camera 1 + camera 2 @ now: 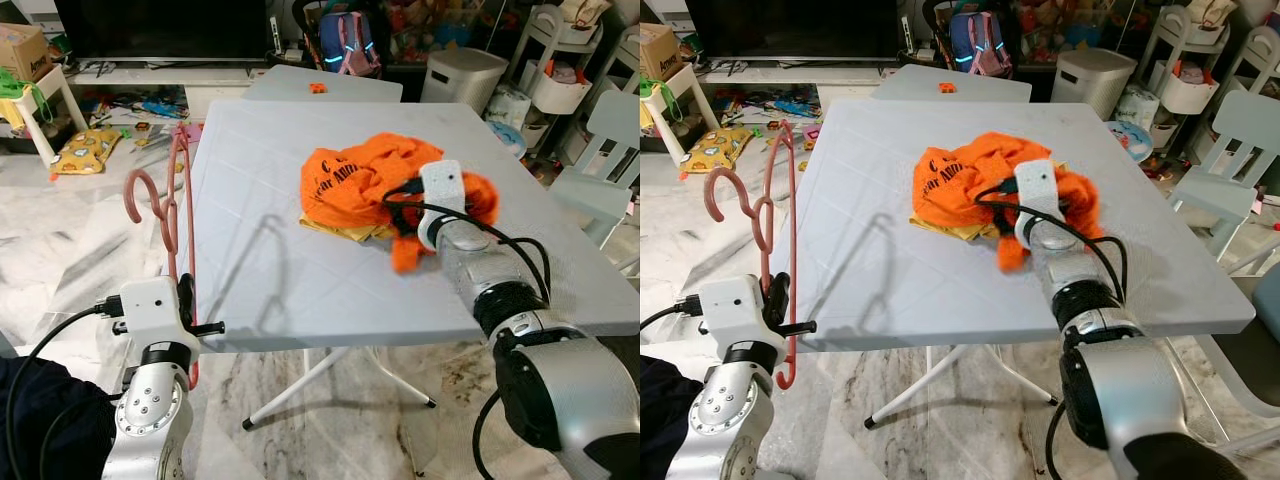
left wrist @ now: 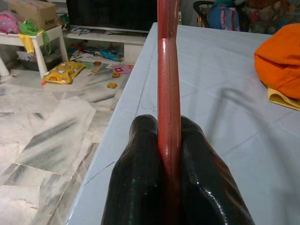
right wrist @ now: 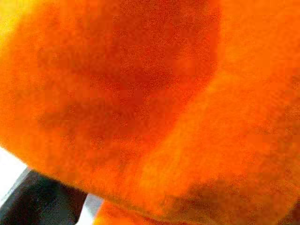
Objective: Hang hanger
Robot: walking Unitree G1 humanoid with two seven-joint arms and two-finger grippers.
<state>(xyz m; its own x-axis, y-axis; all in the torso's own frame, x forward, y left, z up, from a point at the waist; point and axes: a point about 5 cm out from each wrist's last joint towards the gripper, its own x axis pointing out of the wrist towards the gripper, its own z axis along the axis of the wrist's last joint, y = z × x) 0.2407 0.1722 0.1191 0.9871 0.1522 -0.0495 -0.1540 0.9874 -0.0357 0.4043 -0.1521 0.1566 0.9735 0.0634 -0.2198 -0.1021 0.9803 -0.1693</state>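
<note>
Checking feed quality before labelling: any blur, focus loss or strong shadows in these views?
Eye views: sharp; hanger casts a clear shadow on the table. Left wrist view: fingers soft, too close. Right wrist view: orange shirt a defocused blur against the lens.

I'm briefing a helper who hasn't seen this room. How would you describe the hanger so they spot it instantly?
Find the big grey folding table in the middle of the room, then look past its left edge. There the left tool grips a thin pink-red hanger held upright, hook curling outward. It is all slim curved rod, unlike the crumpled orange shirt on the tabletop.
</note>
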